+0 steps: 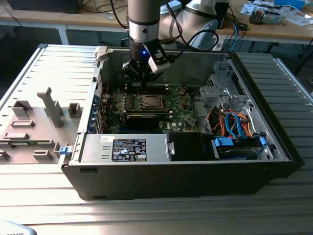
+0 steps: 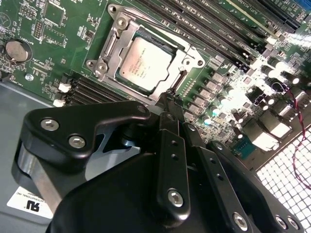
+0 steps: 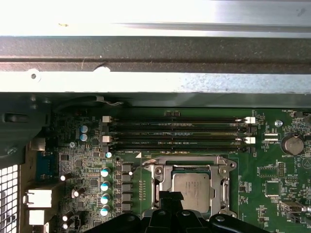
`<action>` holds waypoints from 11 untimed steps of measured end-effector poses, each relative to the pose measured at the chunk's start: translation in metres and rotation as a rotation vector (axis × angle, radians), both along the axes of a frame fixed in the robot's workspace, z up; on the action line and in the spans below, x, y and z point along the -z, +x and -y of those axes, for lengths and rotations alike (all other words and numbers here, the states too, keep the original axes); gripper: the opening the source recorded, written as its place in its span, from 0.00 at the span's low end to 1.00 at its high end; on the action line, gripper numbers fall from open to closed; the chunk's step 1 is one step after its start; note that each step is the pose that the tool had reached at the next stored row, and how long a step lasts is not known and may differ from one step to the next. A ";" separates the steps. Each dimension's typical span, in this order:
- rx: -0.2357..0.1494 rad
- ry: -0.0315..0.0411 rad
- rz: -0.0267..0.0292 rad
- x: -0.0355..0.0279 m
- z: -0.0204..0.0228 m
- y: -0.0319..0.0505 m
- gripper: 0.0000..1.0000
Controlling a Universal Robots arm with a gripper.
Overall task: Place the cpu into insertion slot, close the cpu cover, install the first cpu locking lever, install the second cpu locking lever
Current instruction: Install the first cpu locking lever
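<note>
gripper tips hang at the socket's edge, cpu already seated

nearest, the gripper has its fingers drawn narrow, holding nothing, tips just beside the cpu cover; directly beyond lies the cpu, flat in the socket, framed by the lowered cover, with the memory slots farther on.

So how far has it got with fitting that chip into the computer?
The cpu already sits in its socket, and the cpu cover looks closed around it like a frame. The gripper is right at the socket's edge, beside a thin locking lever, so lever work seems in hand. I cannot tell whether either lever is latched yet.
</note>
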State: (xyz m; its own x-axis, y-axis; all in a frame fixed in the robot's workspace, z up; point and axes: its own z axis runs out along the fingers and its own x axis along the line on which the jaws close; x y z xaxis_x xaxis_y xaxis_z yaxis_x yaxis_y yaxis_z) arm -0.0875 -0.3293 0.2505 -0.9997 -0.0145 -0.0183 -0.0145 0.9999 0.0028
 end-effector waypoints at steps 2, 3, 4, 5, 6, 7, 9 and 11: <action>0.000 -0.0001 -0.0001 0.0000 0.0000 -0.0004 0.11; 0.000 -0.0001 -0.0001 0.0000 0.0000 -0.0006 0.11; 0.000 0.0000 0.0000 0.0000 0.0000 -0.0007 0.11; 0.000 0.0000 0.0000 0.0000 0.0000 -0.0009 0.11; 0.000 0.0000 0.0000 0.0000 0.0000 -0.0010 0.11; 0.000 0.0000 0.0000 0.0000 0.0000 -0.0011 0.11; 0.000 0.0000 0.0000 0.0000 0.0000 -0.0016 0.11; 0.000 0.0000 0.0000 0.0000 0.0000 -0.0020 0.11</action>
